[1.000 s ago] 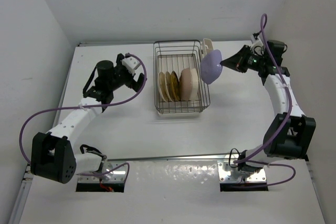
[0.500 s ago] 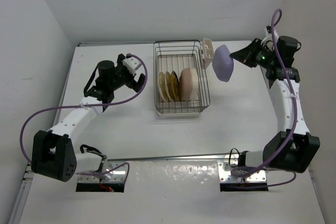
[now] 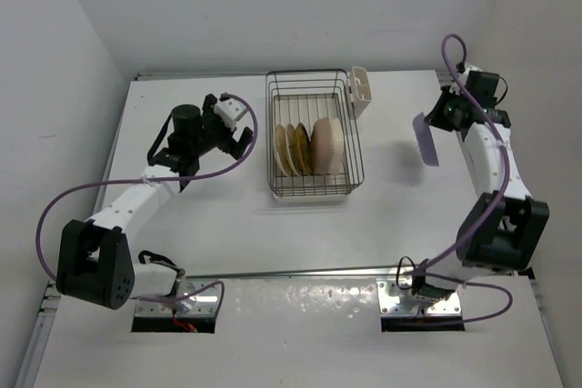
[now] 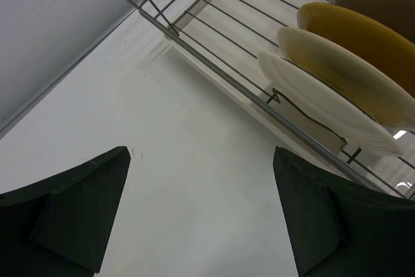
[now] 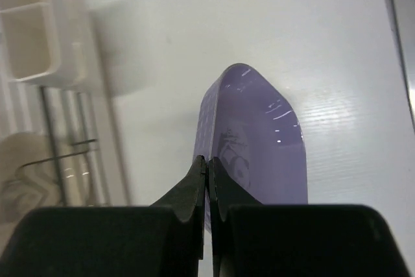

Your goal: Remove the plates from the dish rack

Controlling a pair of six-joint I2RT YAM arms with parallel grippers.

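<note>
A: Right side, what do we log?
B: Our right gripper (image 5: 206,160) is clamped on the rim of the lavender plate (image 3: 425,140). The plate is held on edge over the table (image 3: 400,215), well right of the dish rack (image 3: 270,134).
A: And left?
B: Our left gripper (image 4: 200,155) is spread wide, just left of the rack's left rail. The thin plates (image 4: 324,89) and the pinkish-beige plate (image 3: 327,145) stand upright inside.

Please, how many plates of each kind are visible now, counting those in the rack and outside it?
Thin round plates, standing in the dish rack: 3
Pinkish-beige plate, in the rack: 1
Lavender plate, held by the right fingers: 1
Total: 5
</note>
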